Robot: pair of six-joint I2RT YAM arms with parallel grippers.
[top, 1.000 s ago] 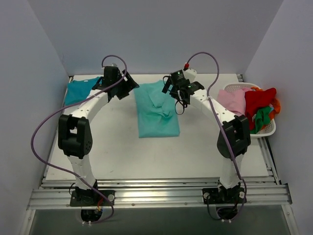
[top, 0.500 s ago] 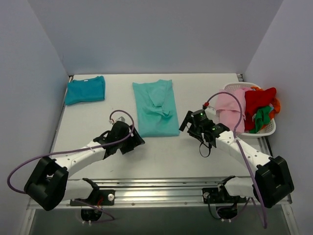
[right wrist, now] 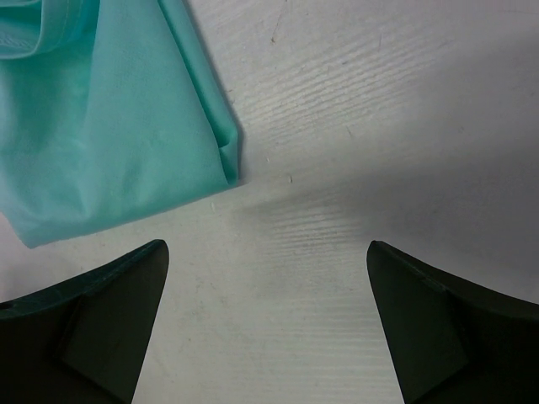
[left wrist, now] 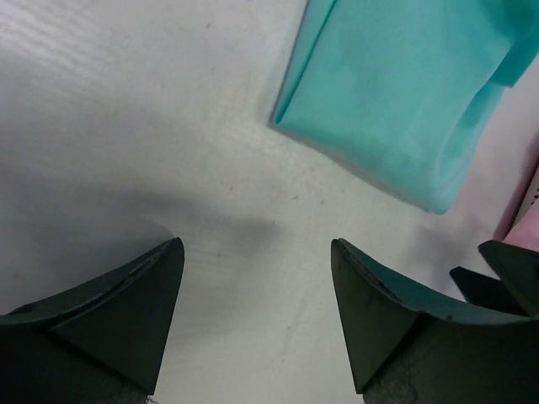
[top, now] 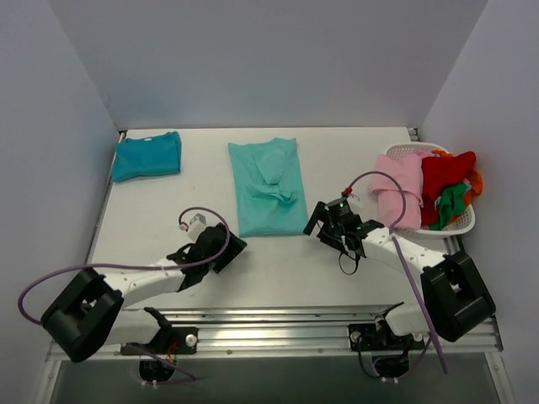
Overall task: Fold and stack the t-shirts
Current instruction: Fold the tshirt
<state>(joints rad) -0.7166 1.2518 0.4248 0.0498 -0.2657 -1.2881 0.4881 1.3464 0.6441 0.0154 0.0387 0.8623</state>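
Observation:
A light turquoise t-shirt (top: pixel 268 187) lies folded lengthwise at the table's middle, its near edge facing the arms. A darker teal-blue t-shirt (top: pixel 146 155) lies folded at the far left. My left gripper (top: pixel 234 245) is open and empty, low over the table just near-left of the turquoise shirt's near left corner (left wrist: pixel 290 118). My right gripper (top: pixel 315 220) is open and empty, just right of the shirt's near right corner (right wrist: pixel 227 160). Neither touches the cloth.
A white basket (top: pixel 459 220) at the right edge holds pink (top: pixel 400 181), red (top: pixel 445 174) and green (top: pixel 449 202) garments. Metal rails run along the table's near edge (top: pixel 269 324). Walls close in the left, back and right.
Both arms swung down from the shirt's far end to its near end. In the last half second the left gripper edged a little toward the table's near edge and the right gripper a little closer to its near corner.

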